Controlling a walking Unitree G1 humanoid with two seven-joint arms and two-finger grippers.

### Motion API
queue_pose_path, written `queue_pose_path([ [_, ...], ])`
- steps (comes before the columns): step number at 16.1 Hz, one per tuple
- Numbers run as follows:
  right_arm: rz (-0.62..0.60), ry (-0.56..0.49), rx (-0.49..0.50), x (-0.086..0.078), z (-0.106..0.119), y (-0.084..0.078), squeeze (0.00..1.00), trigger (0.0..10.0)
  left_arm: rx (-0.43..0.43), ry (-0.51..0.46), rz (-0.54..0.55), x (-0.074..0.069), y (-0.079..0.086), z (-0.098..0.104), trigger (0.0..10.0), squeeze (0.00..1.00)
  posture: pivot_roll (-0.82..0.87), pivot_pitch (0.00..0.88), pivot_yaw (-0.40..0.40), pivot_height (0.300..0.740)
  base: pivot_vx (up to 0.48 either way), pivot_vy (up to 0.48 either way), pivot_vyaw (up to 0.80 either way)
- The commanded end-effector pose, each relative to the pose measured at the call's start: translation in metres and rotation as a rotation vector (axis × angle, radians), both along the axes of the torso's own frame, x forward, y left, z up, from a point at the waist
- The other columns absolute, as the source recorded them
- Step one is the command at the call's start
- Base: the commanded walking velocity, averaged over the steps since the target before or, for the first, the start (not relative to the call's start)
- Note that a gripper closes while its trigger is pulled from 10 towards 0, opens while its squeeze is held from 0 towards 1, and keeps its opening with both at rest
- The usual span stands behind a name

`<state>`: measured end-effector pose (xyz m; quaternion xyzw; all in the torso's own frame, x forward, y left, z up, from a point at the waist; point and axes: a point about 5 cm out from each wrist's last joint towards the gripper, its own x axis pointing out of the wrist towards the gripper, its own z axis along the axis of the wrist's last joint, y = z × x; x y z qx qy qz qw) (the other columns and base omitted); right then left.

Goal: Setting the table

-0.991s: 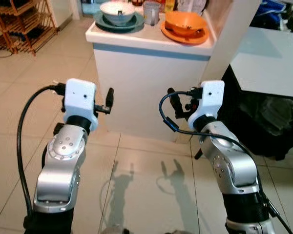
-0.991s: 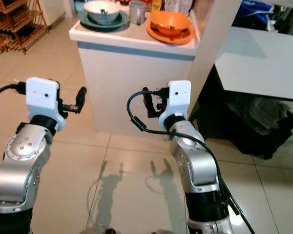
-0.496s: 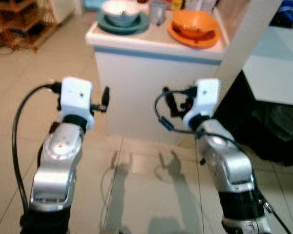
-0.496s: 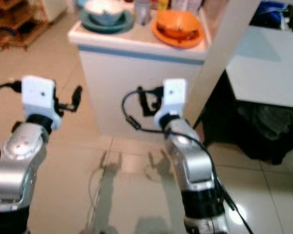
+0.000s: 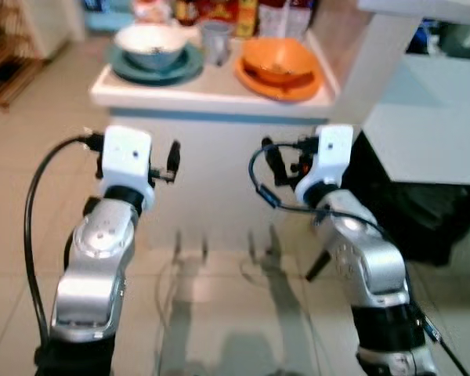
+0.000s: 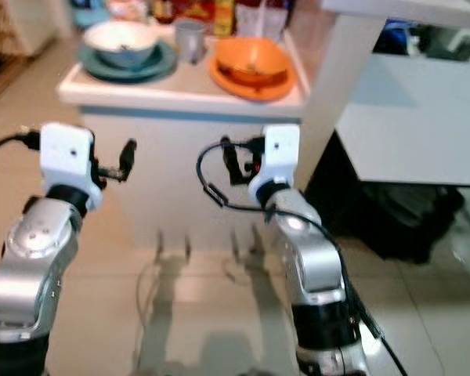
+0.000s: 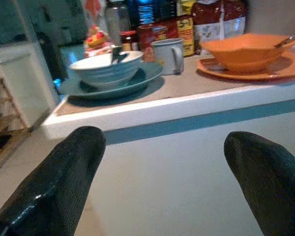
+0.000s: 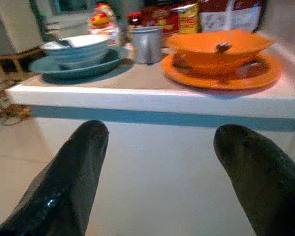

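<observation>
Both pincers hang open and empty in front of the white bench [image 5: 219,98], a little above the level of its top: left pincer [image 5: 175,160], right pincer [image 5: 271,162]. Ahead of them and a little lower sit the teal plate [image 5: 153,69] with its pale bowl [image 5: 149,45], the orange plate [image 5: 280,82] with its orange bowl [image 5: 276,59], and the grey mug [image 5: 214,41] between. Teal set lies nearer the left arm, orange nearer the right.
</observation>
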<state>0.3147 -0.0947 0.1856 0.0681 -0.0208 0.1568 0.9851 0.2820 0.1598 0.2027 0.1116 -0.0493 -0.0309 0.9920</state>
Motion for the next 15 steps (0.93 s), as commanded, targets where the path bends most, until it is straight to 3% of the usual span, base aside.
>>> queue_pose_path([
  [1,-0.032,-0.016,-0.012,0.001,0.004,-0.010,0.00,10.0,-0.001,-0.003,-0.032,0.000,-0.009,0.001,10.0,0.00,0.02,0.061,-0.056,0.740,0.461,0.000,0.00],
  [13,-0.005,-0.120,-0.023,0.006,0.038,-0.011,0.00,10.0,0.004,-0.009,-0.043,-0.002,-0.010,0.002,10.0,0.00,0.02,0.052,-0.062,0.740,0.458,0.000,0.00],
  [15,-0.003,-0.132,-0.016,0.006,0.047,-0.012,0.00,10.0,0.006,-0.005,-0.073,-0.005,-0.012,0.001,10.0,0.00,0.02,0.046,-0.063,0.740,0.437,0.000,-0.79],
])
